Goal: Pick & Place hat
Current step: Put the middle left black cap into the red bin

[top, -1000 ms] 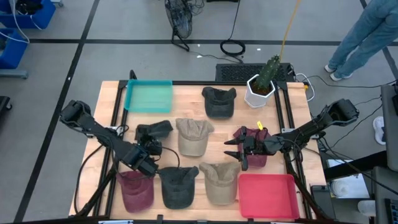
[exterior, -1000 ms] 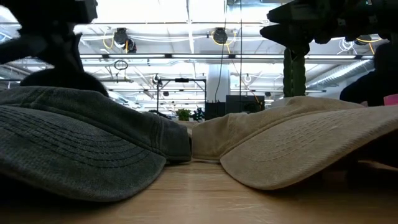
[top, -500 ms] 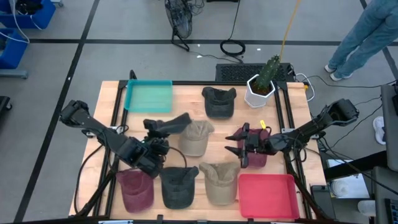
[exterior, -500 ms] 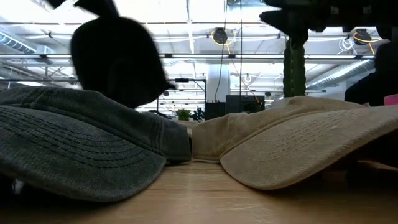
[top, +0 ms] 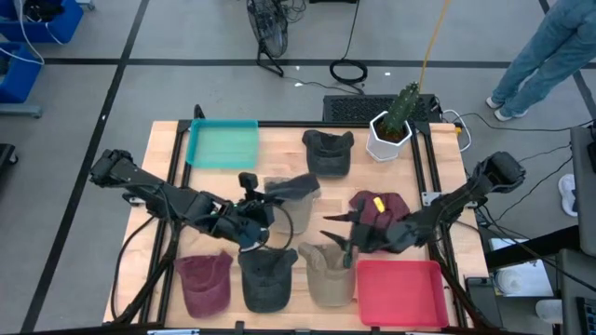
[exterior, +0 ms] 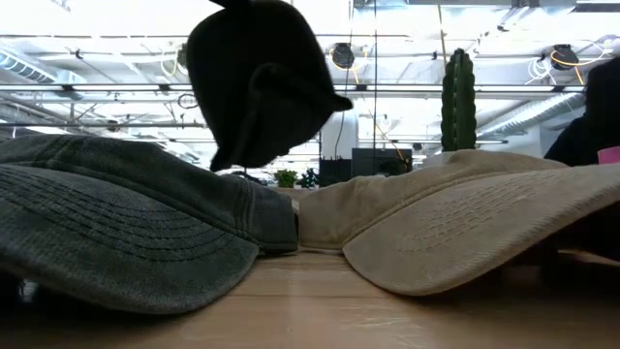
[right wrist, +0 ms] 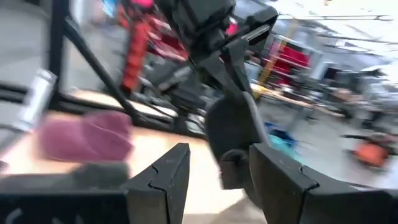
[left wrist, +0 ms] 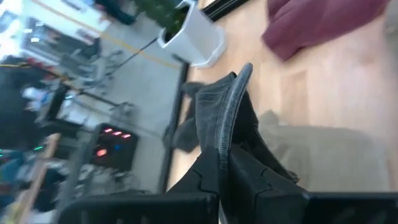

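Note:
My left gripper [top: 262, 220] is shut on a black hat [top: 294, 188] and holds it in the air above a tan hat [top: 282, 213] at mid-table. The black hat also shows high up in the low view [exterior: 257, 82]. My right gripper [top: 337, 241] is open and empty, just left of a maroon hat [top: 378, 218], which lies flat on the table. The right wrist view looks between its open fingers [right wrist: 214, 171] at the black hat [right wrist: 233, 127] and the left arm beyond. My left gripper pinches a stitched edge of the black hat [left wrist: 227, 121] between its two fingers. The fingers come roughly level from the table's left. The hat is lifted clear of the table and stands out beyond the fingertips, over the tan hat.
More hats lie on the table: dark grey at the far side [top: 328, 152], and maroon [top: 205, 282], dark grey [top: 265, 279] and tan [top: 326, 273] along the near edge. A teal tray [top: 223, 144], a red tray [top: 400, 293] and a potted cactus [top: 391, 130] stand around them. A person [top: 549, 46] stands far right.
My left gripper has lifted the black hat clear of the table and carried it toward the table's right, over the tan hat. My right gripper has moved off the maroon hat toward the near edge and the left, staying open.

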### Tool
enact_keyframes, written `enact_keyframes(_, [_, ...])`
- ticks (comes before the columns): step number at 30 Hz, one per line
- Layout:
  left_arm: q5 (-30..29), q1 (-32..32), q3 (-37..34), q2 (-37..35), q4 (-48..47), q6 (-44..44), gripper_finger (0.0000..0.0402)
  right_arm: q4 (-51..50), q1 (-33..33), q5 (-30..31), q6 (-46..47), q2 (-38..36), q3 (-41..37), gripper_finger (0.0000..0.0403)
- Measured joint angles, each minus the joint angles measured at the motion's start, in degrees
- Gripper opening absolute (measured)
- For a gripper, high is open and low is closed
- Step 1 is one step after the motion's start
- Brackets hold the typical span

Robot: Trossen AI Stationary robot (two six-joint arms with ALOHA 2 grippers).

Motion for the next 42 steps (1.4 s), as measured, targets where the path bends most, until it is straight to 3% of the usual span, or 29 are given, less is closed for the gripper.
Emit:
enact_keyframes(6, [4.10, 0.82, -0.07, 0.00, 4.52, 2.32, 0.0021, -0.57, -0.40, 7.08, -9.14, 6.79, 7.73, 0.0151])
enact_keyframes(13, [5.46, 0.83, -0.09, 0.00, 5.72, 3.09, 0.0012, -3.43, -2.50, 7.28, -13.46, 10.17, 14.85, 0.0151])
enact_keyframes(20, [5.48, 0.83, -0.11, 0.02, 7.78, 3.39, 0.0025, -12.73, -6.22, 7.45, -10.20, 13.86, 21.08, 0.0151])
enact_keyframes(23, [5.54, 0.80, -0.11, 0.02, 7.76, 3.39, 0.0011, -13.18, -7.16, 7.49, -8.11, 14.64, 21.76, 0.0150])
enact_keyframes(28, [5.60, 0.80, -0.11, 0.02, 7.58, 3.85, 0.0024, -14.13, -7.57, 7.62, -6.73, 14.63, 21.76, 0.0147])
enact_keyframes(32, [5.60, 0.80, -0.11, 0.02, 7.58, 3.85, 0.0032, -15.15, -7.67, 7.64, -5.82, 14.61, 21.76, 0.0126])
enact_keyframes(38, [5.60, 0.65, -0.11, 0.04, 7.78, 3.66, 0.0012, -18.41, -7.89, 7.71, -4.00, 14.61, 21.76, 0.0068])
enact_keyframes(42, [5.79, 0.60, -0.11, 0.07, 7.82, 2.83, 0.0038, -18.80, -7.79, 7.81, -5.04, 14.61, 21.76, 0.0015])
